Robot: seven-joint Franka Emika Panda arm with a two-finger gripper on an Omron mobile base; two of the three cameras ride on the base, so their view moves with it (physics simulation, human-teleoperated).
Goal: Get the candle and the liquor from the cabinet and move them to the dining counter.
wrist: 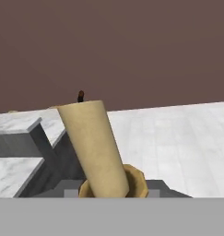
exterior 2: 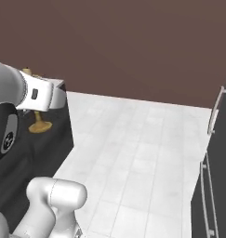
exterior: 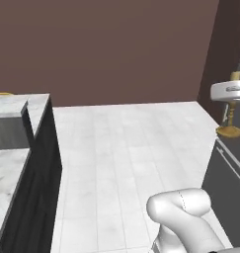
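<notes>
My gripper (exterior: 230, 95) is shut on the candle (exterior: 230, 118), a pale-yellow stick in a golden brass holder with a round foot. It hangs upright in the air at the right edge of the left base view. From the right base, the candle (exterior 2: 39, 124) shows at the left under my gripper (exterior 2: 43, 96). The hand view looks forward and slightly down at the candle (wrist: 92, 147) and its holder cup. The dining counter (exterior: 8, 173), marble-topped with a dark base and a raised ledge, lies off to the left and reappears as the dining counter (wrist: 14, 171) behind the candle. The liquor is out of view.
Pale tiled floor (exterior: 126, 148) spreads between me and the brown back wall (exterior: 106, 44). Dark cabinet fronts with silver bar handles (exterior 2: 216, 111) line the right side. A golden stool rim (exterior: 3, 93) peeks over the counter's far end.
</notes>
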